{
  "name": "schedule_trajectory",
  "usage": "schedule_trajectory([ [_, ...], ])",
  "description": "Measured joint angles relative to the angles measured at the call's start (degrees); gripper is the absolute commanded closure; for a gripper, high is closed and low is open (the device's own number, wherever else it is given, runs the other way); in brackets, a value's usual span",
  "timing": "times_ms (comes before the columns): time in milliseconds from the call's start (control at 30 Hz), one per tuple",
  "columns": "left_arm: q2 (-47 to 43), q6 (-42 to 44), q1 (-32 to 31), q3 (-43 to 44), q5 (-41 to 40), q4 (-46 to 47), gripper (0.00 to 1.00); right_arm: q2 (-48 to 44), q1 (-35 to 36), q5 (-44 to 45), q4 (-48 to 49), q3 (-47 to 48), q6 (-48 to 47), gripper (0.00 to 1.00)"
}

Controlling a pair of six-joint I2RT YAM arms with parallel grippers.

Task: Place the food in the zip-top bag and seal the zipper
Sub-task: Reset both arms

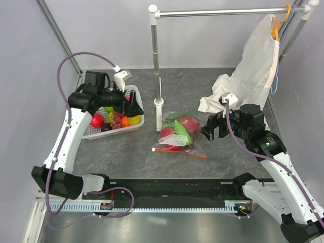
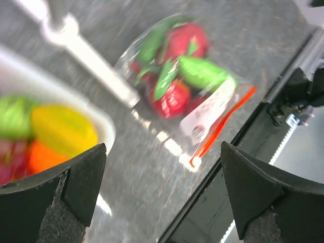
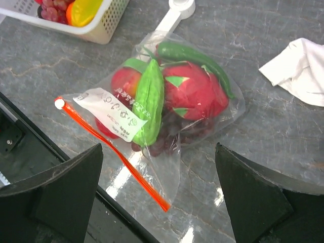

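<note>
The zipper (image 3: 111,152) forms the zip-top bag's near edge: 1 orange-red strip with 1 white slider (image 3: 59,104) at its left end. It faces the arm bases, probably so both grippers can reach it. Whether the strip is pressed closed cannot be told.

The zip-top bag (image 1: 177,134) lies flat on the table (image 1: 126,152). Through its film show about 6 pieces of food: 1 long green pepper (image 3: 192,55), 1 red dragon fruit (image 3: 195,93), 1 pale green gourd (image 3: 149,98), 1 red apple (image 3: 124,81), 1 dark grape bunch (image 3: 167,136), and perhaps 1 more red piece under the label (image 3: 109,114).

The right gripper (image 1: 212,129) hovers just right of the bag, jaws spread and empty, seemingly placed to steady it.

Left of the bag and slightly farther, the left gripper (image 1: 132,108) hangs over 1 white basket (image 1: 136,126), fingers wide apart with nothing between them, likely going for more food. About 8 pieces lie there, in red, purple, orange, yellow, green and black.

Beyond the bag stands 1 rack pole (image 1: 156,45), and to its far right hangs 1 white garment cover (image 1: 248,66).
</note>
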Motion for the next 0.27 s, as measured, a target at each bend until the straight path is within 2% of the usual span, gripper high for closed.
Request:
schedule_trajectory([
  [133, -7.34, -0.61, 5.20, -6.58, -4.46, -2.56, 0.00, -1.11, 0.00, 1.22, -1.68, -0.13, -0.70, 0.02],
  [267, -13.73, -0.55, 5.62, -10.91, -7.96, -4.68, 0.00, -2.32, 0.00, 1.79, -2.60, -0.13, -1.07, 0.02],
])
